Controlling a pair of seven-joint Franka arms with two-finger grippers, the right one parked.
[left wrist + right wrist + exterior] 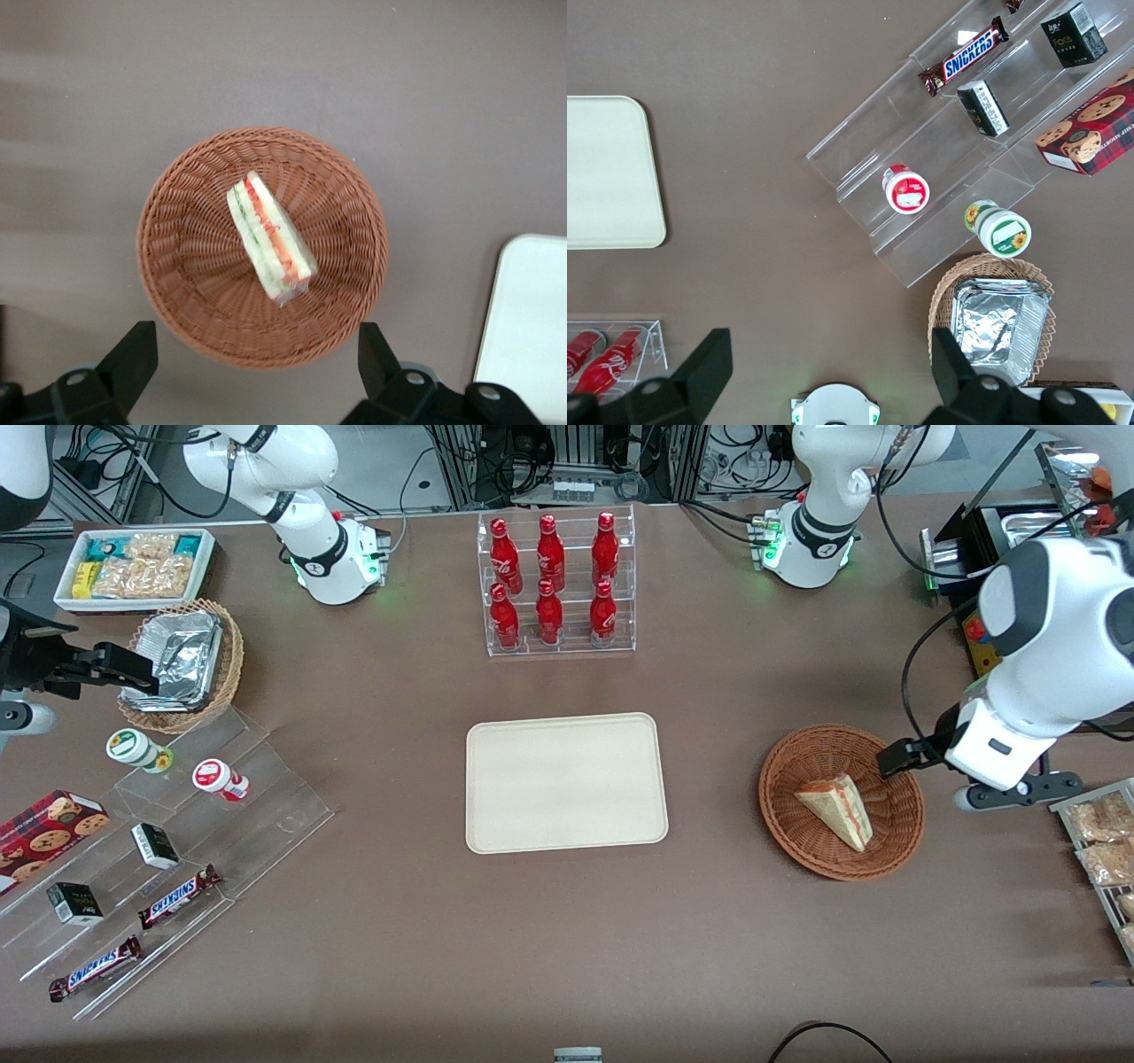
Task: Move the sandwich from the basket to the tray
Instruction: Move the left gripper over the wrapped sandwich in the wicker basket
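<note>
At the parked arm's end of the table, a white bin of snack packets (135, 567) sits farthest from the front camera, with a tan wicker basket (197, 664) of foil containers (180, 659) just nearer. Nearer still, a clear stepped display (168, 868) carries 2 small round tubs, one green-lidded (135, 748) and one red-lidded (215, 779), 2 small dark boxes (155, 845), a red cookie box (44, 828) and 2 Snickers bars (180, 895).

In the middle of the table a clear rack (556, 584) holds 6 red bottles (549, 558) in 2 rows of 3. Nearer the front camera than the rack, and well apart from it, lies the cream tray (565, 781), flat on the brown table (567, 939) with nothing on it.

Toward the working arm's end, level with the tray, stands the reddish-brown basket (842, 802). The sandwich (837, 810) lies inside it near the centre, a single clear-wrapped wedge with its red and green filling edge showing in the left wrist view (268, 235). The same view shows the basket (177, 266) whole and a corner of the tray (527, 336) beside it.

The gripper (257, 359) hangs above the basket's rim, clear of both basket and sandwich. Its 2 black fingers (133, 359) are spread wide apart with nothing between them. In the front view the gripper (904, 757) shows over the basket's edge on the working arm's side.

Farther along that end, a wire rack of bagged beige snacks (1103, 841) sits at the table's edge.
</note>
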